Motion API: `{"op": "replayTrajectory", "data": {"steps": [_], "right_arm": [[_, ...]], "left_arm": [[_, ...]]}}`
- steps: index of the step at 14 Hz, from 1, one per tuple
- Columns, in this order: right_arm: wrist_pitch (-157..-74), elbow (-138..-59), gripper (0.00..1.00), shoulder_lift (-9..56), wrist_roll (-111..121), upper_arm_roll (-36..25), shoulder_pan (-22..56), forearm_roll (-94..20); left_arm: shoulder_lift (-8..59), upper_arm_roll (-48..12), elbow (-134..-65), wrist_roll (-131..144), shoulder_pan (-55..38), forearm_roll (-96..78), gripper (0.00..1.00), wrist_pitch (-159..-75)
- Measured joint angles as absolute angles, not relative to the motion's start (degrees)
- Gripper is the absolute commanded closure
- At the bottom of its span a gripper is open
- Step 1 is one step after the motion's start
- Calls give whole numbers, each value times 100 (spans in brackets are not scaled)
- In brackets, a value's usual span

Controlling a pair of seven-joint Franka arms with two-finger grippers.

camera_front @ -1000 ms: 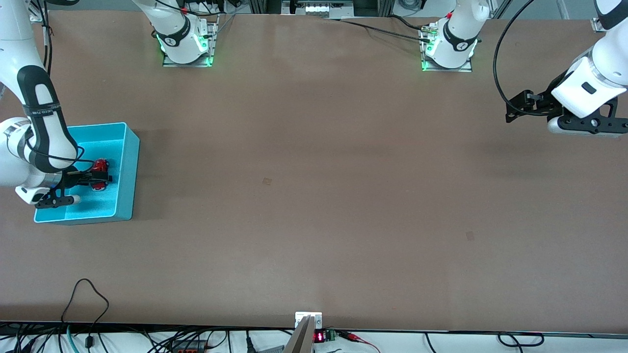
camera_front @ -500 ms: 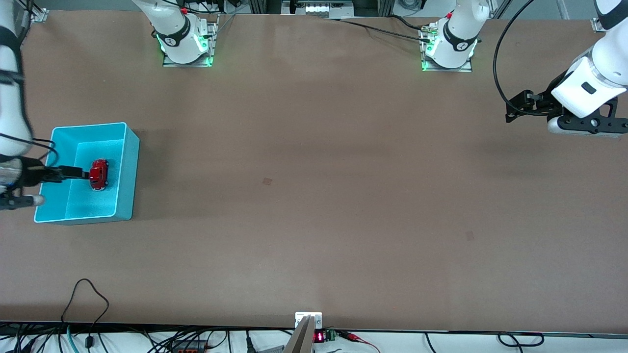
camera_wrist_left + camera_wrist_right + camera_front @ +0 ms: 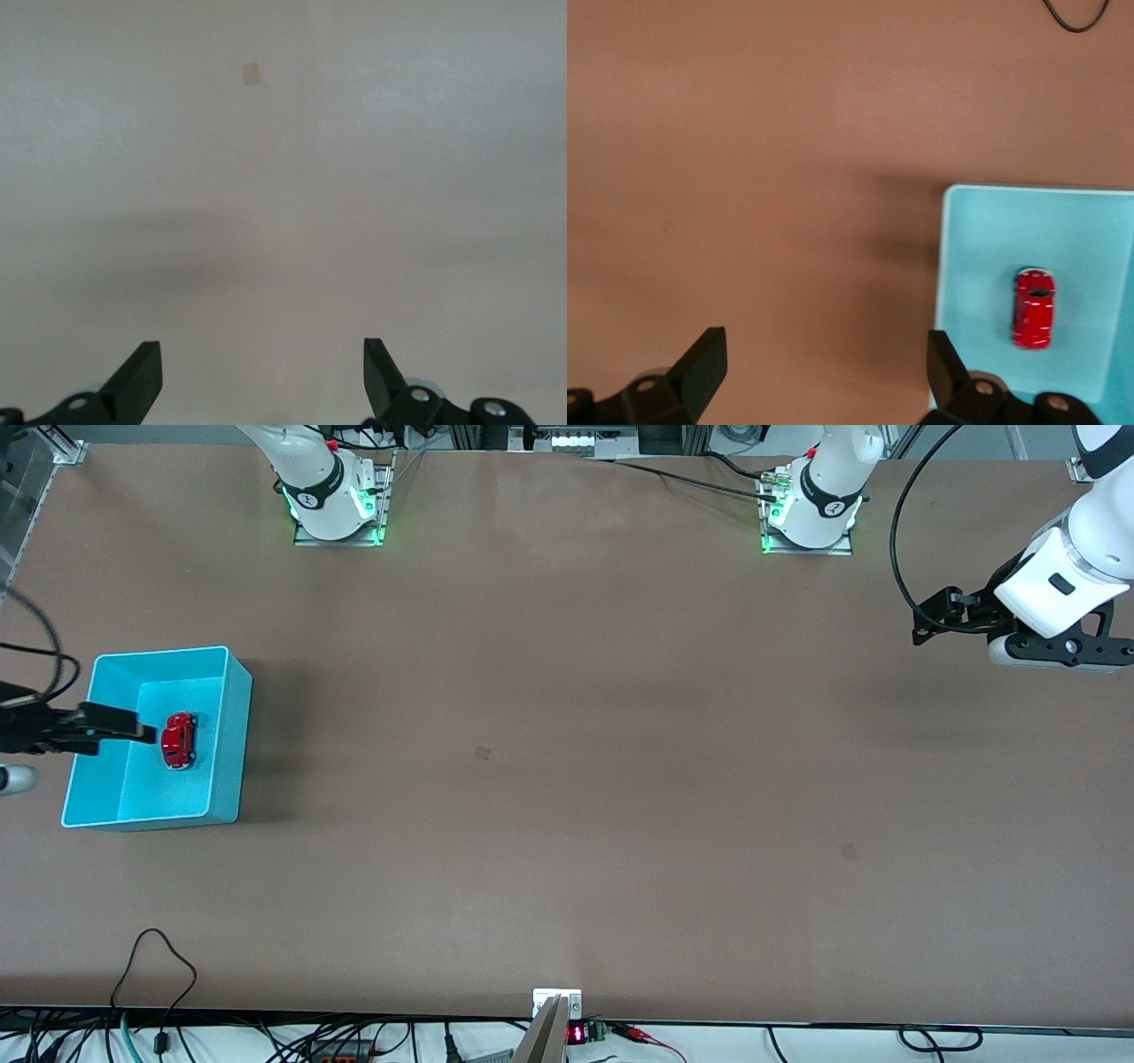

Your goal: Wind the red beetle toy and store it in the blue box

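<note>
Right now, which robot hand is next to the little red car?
The right hand, open above the blue box where the red beetle toy lies. The left hand waits over bare table.

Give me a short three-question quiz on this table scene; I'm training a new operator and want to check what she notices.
1. True or false: the toy car lies inside the blue box.
2. Which gripper is over the box's edge: A the left gripper, B the right gripper?
3. Fill in: the right gripper's fingers are ____.

Key: 1 true; 2 B; 3 open, holding nothing.
</note>
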State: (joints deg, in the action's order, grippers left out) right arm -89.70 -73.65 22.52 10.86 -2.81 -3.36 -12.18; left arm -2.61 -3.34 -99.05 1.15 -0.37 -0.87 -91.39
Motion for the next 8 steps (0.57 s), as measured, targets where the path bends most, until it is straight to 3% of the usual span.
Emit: {"op": "replayTrajectory", "data": {"steps": [4,8], "right_arm": [[-8325,-7349,0,1912,-873,-286,305,-1003],[-8141,-7355,0,1778,-540,-553,119,-326]], "left_arm": [[-261,-334,-9905,115,-37,-87,0,-9138],[-261,-334,-9905,115,-37,-87,0,-9138]]}}
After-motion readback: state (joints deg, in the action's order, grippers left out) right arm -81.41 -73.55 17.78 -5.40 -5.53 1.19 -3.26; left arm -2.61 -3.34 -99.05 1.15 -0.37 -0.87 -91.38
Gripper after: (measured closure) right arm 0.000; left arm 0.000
